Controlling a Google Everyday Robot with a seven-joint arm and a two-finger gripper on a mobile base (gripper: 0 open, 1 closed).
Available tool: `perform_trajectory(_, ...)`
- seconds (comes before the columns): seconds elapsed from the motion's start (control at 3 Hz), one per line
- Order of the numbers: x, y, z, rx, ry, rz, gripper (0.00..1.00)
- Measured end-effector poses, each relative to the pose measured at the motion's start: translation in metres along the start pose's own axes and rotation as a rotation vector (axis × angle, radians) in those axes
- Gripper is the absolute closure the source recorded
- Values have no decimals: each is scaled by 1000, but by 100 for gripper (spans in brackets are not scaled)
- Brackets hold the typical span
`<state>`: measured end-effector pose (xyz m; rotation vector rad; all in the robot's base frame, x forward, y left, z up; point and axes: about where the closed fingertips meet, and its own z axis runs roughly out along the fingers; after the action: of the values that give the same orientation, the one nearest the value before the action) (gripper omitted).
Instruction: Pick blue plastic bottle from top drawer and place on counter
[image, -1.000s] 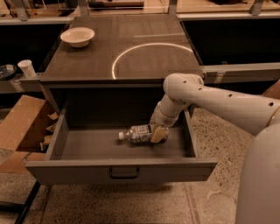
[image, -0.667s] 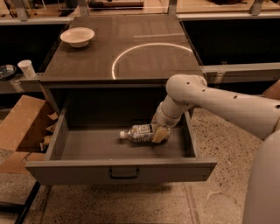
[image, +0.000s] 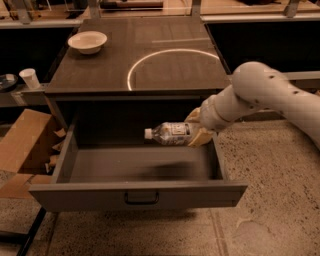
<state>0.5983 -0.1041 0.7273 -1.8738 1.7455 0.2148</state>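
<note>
Dark workshop benches ring the scene you are viewing, and at the centre stands a cabinet with a grey-brown tabletop (image: 100, 70) marked by a thin white circle arc (image: 150, 55). A cream bowl (image: 87, 42) sits at the tabletop's far left corner, well apart from the arc. Below it, the top drawer (image: 75, 195) is pulled fully out toward you, its black handle (image: 141, 198) in the middle of the front panel. The robot's white arm (image: 260, 95) reaches in from the right. Its end effector (image: 196, 129) is clamped on the base end of the blue plastic bottle (image: 170, 134), with one tan finger (image: 200, 138) below the bottle and the other above it. The bottle lies level in the air, white cap pointing left, above the drawer floor and below the tabletop's edge. A second ago it lay on the drawer floor under the end effector; now it has been lifted clear, with a soft shadow beneath it. A white paper cup (image: 30, 78) stands on a ledge to the left, above an open cardboard box (image: 25, 145).
</note>
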Motion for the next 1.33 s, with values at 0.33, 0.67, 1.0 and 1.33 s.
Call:
perform_trajectory(0.33,1,-21,-45,58,-54,-9,100)
perform_trajectory(0.67,-2,-29,-53,75,-63,-14,100)
perform_trajectory(1.0,-6,-35,-57,101,-82,12,100)
perform_trajectory(1.33,-41,-89,-98,222,-162,66,100)
